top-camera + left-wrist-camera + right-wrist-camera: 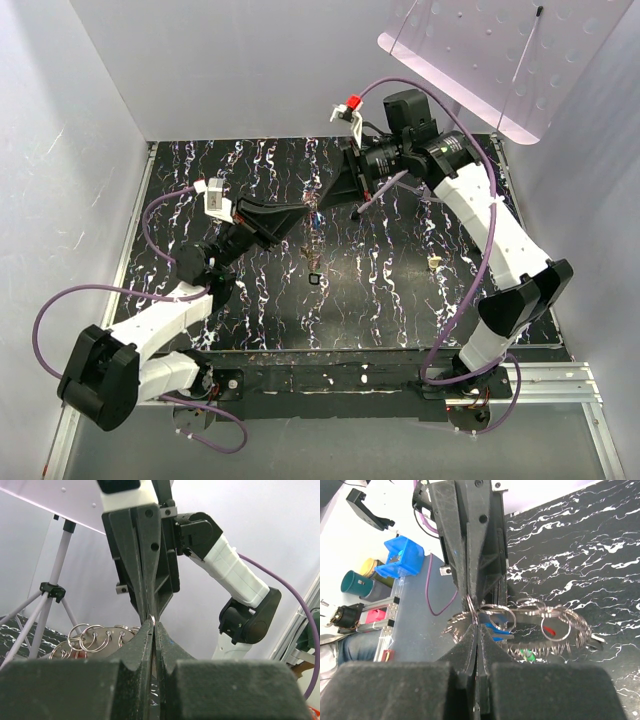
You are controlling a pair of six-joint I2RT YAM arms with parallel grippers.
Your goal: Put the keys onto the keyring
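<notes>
white walls (pixel 250 70) on three sides, evenly lit. black tabletop (pixel 390 300), white marbled veins. pale pink perforated panel (pixel 480 50) upper right (white tripod (pixel 50 590) beside it). aluminium rail (pixel 560 385) along near edge. blue bin (pixel 400 557), teal cup (pixel 352 582) beyond.

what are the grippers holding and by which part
Both the left gripper and the right gripper pinch the keyring by its thin wire rim, the keys dangling beside.

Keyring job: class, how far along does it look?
Done: several keys hang on the keyring. In hand: left gripper and right gripper both pinch it, jaws shut, above the table. A small dark object hangs from the end of the held bunch.
</notes>
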